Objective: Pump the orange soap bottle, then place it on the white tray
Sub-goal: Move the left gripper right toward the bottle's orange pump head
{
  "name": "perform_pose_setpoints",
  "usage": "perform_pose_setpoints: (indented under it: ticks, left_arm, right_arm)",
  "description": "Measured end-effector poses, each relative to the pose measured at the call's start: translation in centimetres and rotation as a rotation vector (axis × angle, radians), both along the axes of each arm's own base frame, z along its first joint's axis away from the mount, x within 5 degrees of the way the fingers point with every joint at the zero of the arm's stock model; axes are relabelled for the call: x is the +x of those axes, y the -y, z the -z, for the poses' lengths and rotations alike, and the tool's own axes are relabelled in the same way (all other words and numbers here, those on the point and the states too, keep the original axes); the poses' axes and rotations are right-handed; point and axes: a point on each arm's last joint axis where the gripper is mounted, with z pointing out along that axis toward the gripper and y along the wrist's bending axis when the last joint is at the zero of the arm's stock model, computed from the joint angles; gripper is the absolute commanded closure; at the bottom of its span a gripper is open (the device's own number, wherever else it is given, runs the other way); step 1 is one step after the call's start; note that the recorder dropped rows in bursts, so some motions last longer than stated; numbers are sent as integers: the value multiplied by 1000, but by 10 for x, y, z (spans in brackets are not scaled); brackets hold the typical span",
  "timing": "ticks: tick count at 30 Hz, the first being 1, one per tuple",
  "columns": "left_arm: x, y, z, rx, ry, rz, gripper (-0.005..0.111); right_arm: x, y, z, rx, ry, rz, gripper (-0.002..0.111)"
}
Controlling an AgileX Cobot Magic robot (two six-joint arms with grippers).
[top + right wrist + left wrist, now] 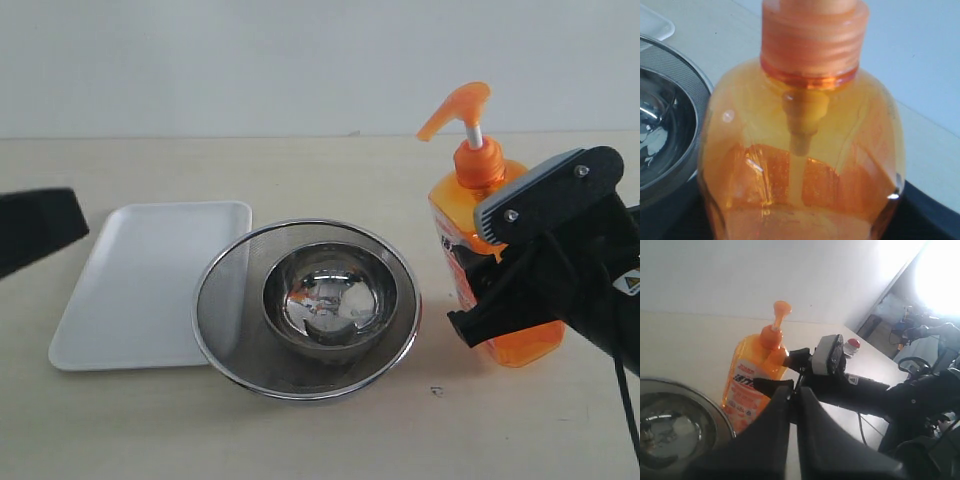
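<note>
The orange soap bottle (478, 165) is held tilted by my right gripper at the right, beside the sieve, with its pump head raised. My right gripper (490, 270) is shut on the bottle's body from the side; in the right wrist view the orange soap bottle (805, 140) fills the picture between the dark fingers of the right gripper (805, 222). The white tray (130, 290) lies flat at the left with nothing on it. My left gripper (35, 228) hovers at the far left edge, shut and holding nothing. The left wrist view shows the left gripper (794, 390) facing the bottle (747, 385) from a distance.
A round steel mesh sieve (225, 300) holding a steel bowl (330, 295) sits between tray and bottle, its rim overlapping the tray's right edge. The right arm (870, 390) reaches in from the right edge to the bottle. A pale wall stands behind the table.
</note>
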Motion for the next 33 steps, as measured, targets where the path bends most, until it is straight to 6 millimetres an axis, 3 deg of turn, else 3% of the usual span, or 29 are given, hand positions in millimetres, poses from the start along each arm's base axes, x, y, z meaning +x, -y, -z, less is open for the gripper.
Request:
perform_pose_setpoints:
  ticks: [4, 7, 10, 11, 14, 17, 27, 33]
  left_arm:
    - [48, 6, -21, 28, -6, 19, 102]
    - [88, 22, -13, 108, 14, 97, 102]
    - [107, 38, -9, 170, 53, 139, 101]
    - [112, 44, -10, 182, 64, 149, 97]
    - [135, 64, -11, 225, 91, 172, 72]
    - [147, 76, -15, 234, 116, 188, 58]
    - [175, 125, -14, 276, 143, 252, 58]
    - [171, 157, -5, 301, 153, 317, 58]
  right_arm:
    - [0, 0, 0, 3, -1, 1, 107]
    - [0, 0, 0, 6, -2, 3, 107]
    - [0, 0, 0, 6, -1, 1, 107]
    - [0, 0, 0, 6, -1, 1, 107]
    - [0, 0, 0, 8, -2, 2, 107]
    - [0, 0, 0, 8, -2, 2, 107]
    - [0, 0, 0, 7, -2, 0, 107]
    - [0, 0, 0, 7, -2, 0, 107]
